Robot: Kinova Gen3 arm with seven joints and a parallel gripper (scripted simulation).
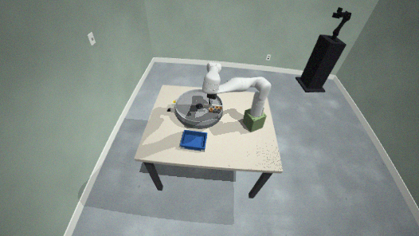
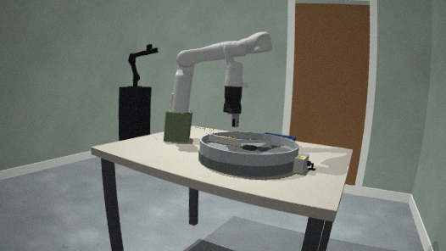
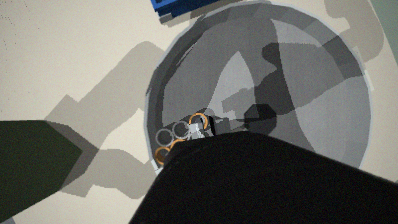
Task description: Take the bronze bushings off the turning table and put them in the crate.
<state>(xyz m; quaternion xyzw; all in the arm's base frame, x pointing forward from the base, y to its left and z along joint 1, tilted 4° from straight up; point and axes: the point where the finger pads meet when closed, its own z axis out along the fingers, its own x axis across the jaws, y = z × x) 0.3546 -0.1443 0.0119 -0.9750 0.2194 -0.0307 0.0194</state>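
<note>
The gripper (image 1: 210,103) (image 2: 235,126) (image 3: 205,128) hangs above the turning table (image 1: 186,116) (image 2: 246,167) (image 3: 320,135), over the bushing cluster. Its fingers stand partly open with a narrow gap, and I see nothing held. The bushings sit close together near the rim. One bronze bushing (image 3: 198,114) lies just beyond the fingertips in the wrist view; a second bronze bushing (image 3: 156,154) and a partly covered bronze bushing (image 3: 177,141) lie nearer the rim. Two steel bushings (image 3: 164,129) (image 3: 181,121) lie beside them; others may be hidden. The blue crate (image 1: 193,148) (image 2: 280,136) (image 3: 176,11) stands beside the turning table.
A pale bar (image 2: 220,140) runs across the turning table beside the bushings. A raised wall rings the turning table. The green arm base (image 1: 255,121) (image 2: 177,127) (image 3: 35,165) stands on the table's other side. A small box (image 2: 301,164) is at the turning table's side.
</note>
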